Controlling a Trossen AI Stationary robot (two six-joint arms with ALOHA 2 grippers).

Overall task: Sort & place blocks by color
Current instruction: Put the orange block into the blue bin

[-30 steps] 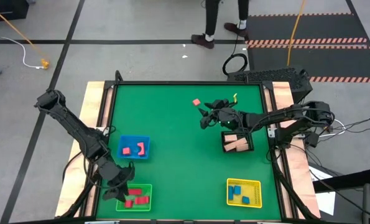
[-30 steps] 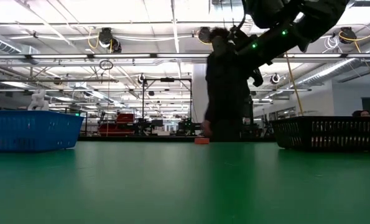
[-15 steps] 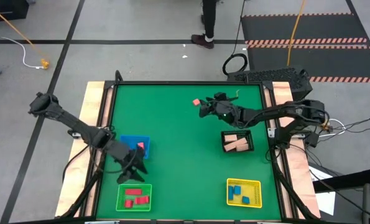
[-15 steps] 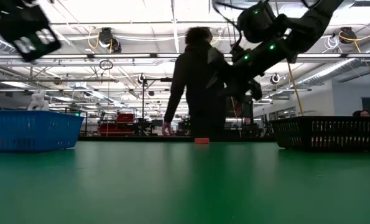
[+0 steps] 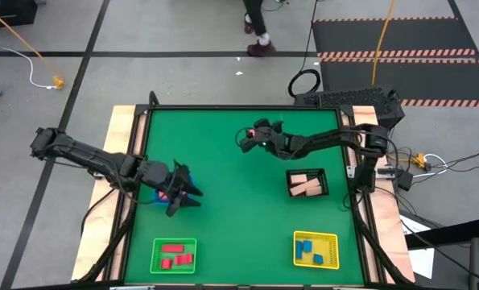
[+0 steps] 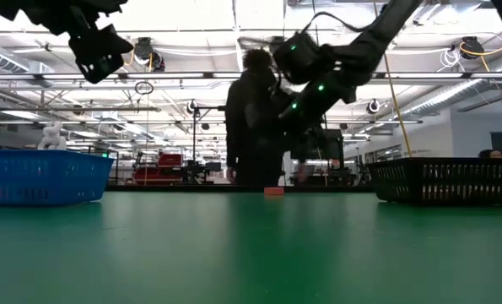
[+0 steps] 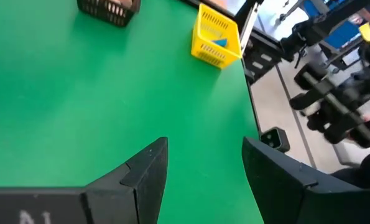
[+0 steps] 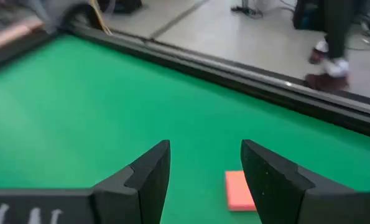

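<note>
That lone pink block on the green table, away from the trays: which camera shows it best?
The right wrist view: the pink block lies large and only partly hidden by a finger, just ahead of the open right gripper. The high view shows only a speck beside that gripper. The low view shows a distant sliver. The left wrist view misses it.

Bright overhead ceiling lights (image 6: 234,17), arms backlit dark in low view; wrist views motion-blurred

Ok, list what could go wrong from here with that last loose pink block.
1. The right hand is open with the salmon block off-centre between its fingers, so closing may nudge it rather than grip it.
2. The block sits near the table's far edge; a push could send it against the rim.
3. The left hand hangs over the blue tray and could catch it.
</note>
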